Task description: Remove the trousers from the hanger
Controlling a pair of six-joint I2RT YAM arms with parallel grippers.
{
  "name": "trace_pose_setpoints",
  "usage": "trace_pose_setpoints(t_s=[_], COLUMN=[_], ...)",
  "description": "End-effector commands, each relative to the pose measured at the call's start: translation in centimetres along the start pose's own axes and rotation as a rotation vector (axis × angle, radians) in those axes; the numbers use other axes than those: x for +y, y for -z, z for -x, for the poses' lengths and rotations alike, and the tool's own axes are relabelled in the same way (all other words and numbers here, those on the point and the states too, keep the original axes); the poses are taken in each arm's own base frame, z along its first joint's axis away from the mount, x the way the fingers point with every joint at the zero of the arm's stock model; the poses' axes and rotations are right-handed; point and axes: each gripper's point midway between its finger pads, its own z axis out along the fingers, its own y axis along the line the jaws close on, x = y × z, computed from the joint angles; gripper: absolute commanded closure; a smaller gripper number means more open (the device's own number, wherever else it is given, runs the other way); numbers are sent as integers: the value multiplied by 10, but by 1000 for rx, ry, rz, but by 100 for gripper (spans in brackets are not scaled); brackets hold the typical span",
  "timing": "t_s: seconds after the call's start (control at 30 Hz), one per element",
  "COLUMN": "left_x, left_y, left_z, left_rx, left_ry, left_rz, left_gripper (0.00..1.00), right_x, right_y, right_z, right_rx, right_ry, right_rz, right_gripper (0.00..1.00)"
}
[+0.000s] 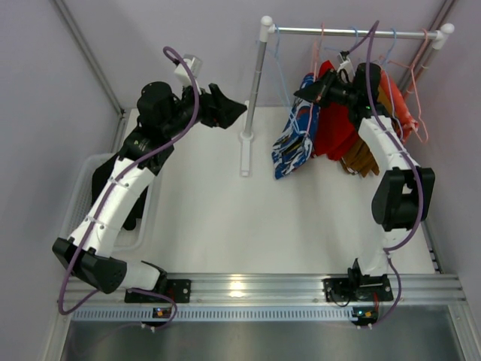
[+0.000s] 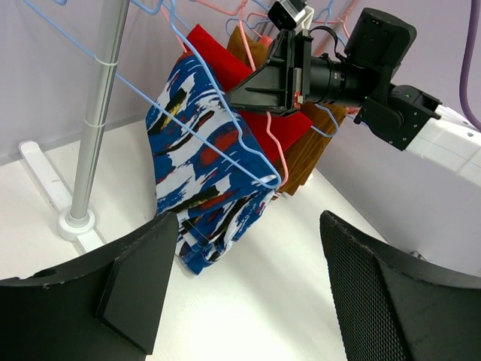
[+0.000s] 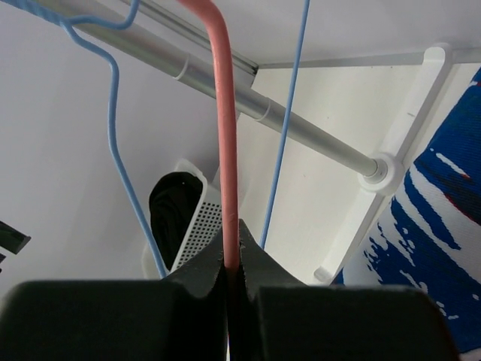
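Observation:
Blue patterned trousers [image 1: 294,144], plain red trousers [image 1: 334,124], brown trousers [image 1: 362,156] and orange-red trousers [image 1: 398,105] hang on wire hangers from the rack rail [image 1: 353,32]. Black trousers [image 1: 105,177] lie in the white basket [image 1: 79,195] at the left. My right gripper [image 1: 312,90] is shut on a pink hanger wire [image 3: 225,135], beside the red trousers [image 2: 225,68]. My left gripper [image 1: 229,109] is open and empty, left of the blue patterned trousers [image 2: 203,173] and apart from them; its fingers [image 2: 139,289] point towards them.
The rack's upright post [image 1: 254,90] and its foot [image 1: 245,150] stand between my left gripper and the hanging clothes. Blue hanger wires [image 3: 124,165] hang close beside the pink one. Walls close in on the left, back and right.

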Motion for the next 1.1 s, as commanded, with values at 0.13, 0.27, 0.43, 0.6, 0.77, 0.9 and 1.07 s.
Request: trace_pose_setpoints(t_s=[0.13, 0.27, 0.43, 0.6, 0.77, 0.9, 1.07], left_x=[-7, -7, -5, -3, -3, 5, -1], left_y=[10, 11, 11, 10, 12, 13, 14], left_z=[16, 15, 13, 11, 2, -22, -61], left_rx=[-53, -52, -48, -43, -18, 16, 66], left_ry=[-27, -34, -46, -60, -118, -218, -399], left_rz=[-10, -9, -3, 1, -21, -28, -35], left_gripper=[19, 19, 19, 19, 19, 16, 8], right_x=[143, 162, 180, 187, 190, 191, 208], right_y=[40, 50, 63, 73, 89, 102, 127], right_z=[60, 62, 59, 48, 25, 5, -7], right_rx=[-206, -223, -229, -216, -190, -182, -220], right_ry=[285, 315, 336, 328, 297, 260, 250], right_rz=[250, 279, 299, 305, 306, 296, 285], right_gripper=[100, 100, 100, 100, 100, 100, 100])
